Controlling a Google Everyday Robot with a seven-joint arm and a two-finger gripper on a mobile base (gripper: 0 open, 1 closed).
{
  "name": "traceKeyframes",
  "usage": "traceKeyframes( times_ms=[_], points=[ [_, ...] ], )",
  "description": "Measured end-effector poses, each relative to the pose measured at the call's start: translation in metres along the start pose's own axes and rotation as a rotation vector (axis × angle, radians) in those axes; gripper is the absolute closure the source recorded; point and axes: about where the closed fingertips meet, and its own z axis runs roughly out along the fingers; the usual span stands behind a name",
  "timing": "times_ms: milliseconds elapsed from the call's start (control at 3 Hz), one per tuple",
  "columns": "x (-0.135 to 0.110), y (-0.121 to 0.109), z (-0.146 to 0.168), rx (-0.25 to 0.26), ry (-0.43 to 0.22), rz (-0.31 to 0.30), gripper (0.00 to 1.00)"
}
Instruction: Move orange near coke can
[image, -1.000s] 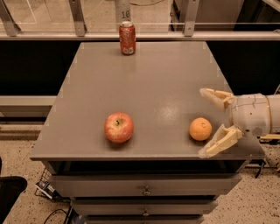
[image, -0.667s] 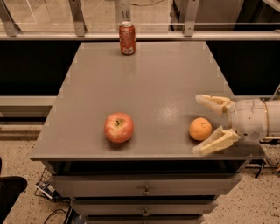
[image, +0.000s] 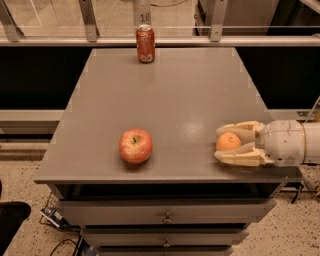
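At the table's (image: 170, 95) front right corner, your gripper (image: 220, 144) has closed in on the orange (image: 228, 142). A second ago the two pale fingers (image: 241, 158) stood wide apart on either side of the fruit. Now they have drawn together until one lies against its far side and the other against its near side, and they appear to pinch it. The orange has barely shifted and still sits on the tabletop near the right edge, so you have the grasp but no lift yet. The coke can (image: 145, 44) stands upright at the far edge, well apart from the orange, with most of the table's depth between them. The apple (image: 135, 145) rests near the front, left of the gripper and off the likely path. Your next move looks like a lift, then a carry toward the far edge.
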Motion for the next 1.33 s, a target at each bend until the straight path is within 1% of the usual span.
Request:
traceKeyframes(
  times_ms=[333, 667, 1000, 1333],
  points=[
    [-0.001, 0.000, 0.002, -0.003, -0.001, -0.002, 0.85],
    [-0.002, 0.001, 0.003, -0.007, -0.002, -0.004, 1.00],
    [-0.008, -0.003, 0.010, -0.020, -0.002, -0.006, 1.00],
    [-0.036, -0.022, 0.034, -0.053, 0.040, -0.030, 1.00]
  ],
)
